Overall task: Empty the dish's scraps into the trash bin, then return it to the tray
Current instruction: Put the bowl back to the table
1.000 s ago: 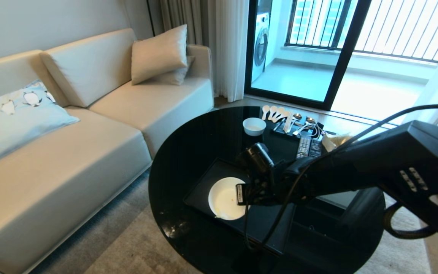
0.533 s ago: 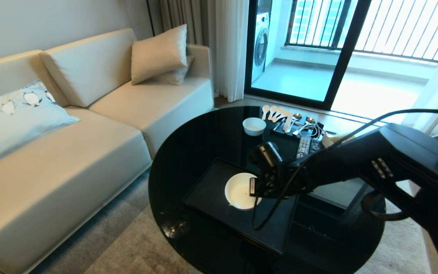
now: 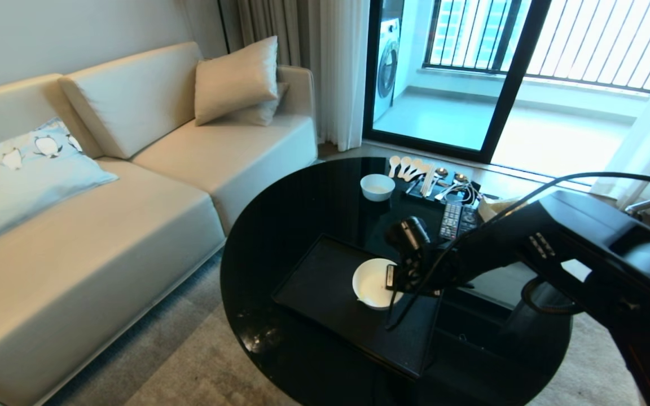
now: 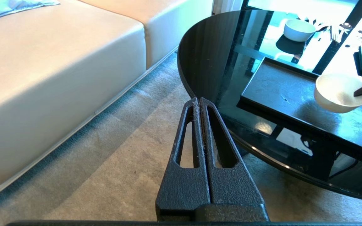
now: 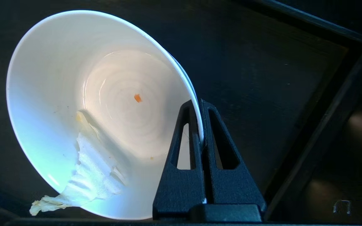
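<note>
The right gripper (image 3: 391, 277) pinches the rim of the white dish (image 3: 371, 283) over the black tray (image 3: 325, 282) on the round black counter (image 3: 280, 225). A smaller white bowl (image 3: 377, 186), spoons (image 3: 407, 167) and a remote (image 3: 451, 218) lie farther back, beside a beige sofa (image 3: 105, 214).

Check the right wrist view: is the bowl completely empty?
No, a torn tissue clings to the bowl wall and an orange crumb sits inside.

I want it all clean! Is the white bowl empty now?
Nearly. The dish still holds a stuck white tissue and one orange crumb.
</note>
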`<state>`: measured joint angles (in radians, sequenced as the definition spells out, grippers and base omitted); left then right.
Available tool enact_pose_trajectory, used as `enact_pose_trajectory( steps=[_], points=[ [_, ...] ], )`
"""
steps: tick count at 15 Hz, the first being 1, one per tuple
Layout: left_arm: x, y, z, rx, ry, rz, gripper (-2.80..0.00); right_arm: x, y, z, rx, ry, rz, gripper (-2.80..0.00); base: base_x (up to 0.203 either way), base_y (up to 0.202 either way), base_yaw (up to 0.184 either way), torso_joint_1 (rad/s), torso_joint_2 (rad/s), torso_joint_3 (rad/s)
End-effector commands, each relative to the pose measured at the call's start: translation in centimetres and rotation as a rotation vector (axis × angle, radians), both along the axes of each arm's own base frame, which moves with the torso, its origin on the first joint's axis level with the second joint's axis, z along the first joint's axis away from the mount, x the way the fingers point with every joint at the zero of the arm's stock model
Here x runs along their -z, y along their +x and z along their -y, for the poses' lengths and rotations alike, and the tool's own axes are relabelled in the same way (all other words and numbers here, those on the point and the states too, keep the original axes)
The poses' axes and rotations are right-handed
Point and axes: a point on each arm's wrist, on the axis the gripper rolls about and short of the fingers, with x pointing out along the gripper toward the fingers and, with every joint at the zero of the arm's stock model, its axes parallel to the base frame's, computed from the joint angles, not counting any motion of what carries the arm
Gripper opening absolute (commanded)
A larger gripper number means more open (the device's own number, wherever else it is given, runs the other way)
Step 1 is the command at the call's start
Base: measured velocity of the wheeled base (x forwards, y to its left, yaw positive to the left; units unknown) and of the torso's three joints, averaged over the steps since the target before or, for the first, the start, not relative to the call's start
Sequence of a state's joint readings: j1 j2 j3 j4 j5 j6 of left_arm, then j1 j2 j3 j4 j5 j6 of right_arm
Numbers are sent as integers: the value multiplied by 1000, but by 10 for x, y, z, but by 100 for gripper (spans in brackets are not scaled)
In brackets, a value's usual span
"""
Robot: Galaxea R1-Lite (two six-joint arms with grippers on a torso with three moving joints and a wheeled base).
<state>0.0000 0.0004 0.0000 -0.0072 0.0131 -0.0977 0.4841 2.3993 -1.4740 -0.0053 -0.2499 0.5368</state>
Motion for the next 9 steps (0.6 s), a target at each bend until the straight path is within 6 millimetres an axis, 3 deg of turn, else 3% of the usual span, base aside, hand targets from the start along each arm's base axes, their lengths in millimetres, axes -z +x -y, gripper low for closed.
enact_pose_trajectory(
  steps=[1,5,6,9],
  points=[
    [0,0,0,-1,-1,1,-280,6,5,11,30,-7,-14,-280,0,0,0,0,0,0],
    [0,0,0,-1,-2,1,-280,10,3,13,66,12,-34,-280,0,0,0,0,0,0],
    [0,0,0,-1,-1,1,-280,13,1,15,69,8,-47,0,0,0,0,0,0,0],
    [0,0,0,-1,-1,1,-280,21,-9,19,68,-13,-86,0,0,0,0,0,0,0]
  ],
)
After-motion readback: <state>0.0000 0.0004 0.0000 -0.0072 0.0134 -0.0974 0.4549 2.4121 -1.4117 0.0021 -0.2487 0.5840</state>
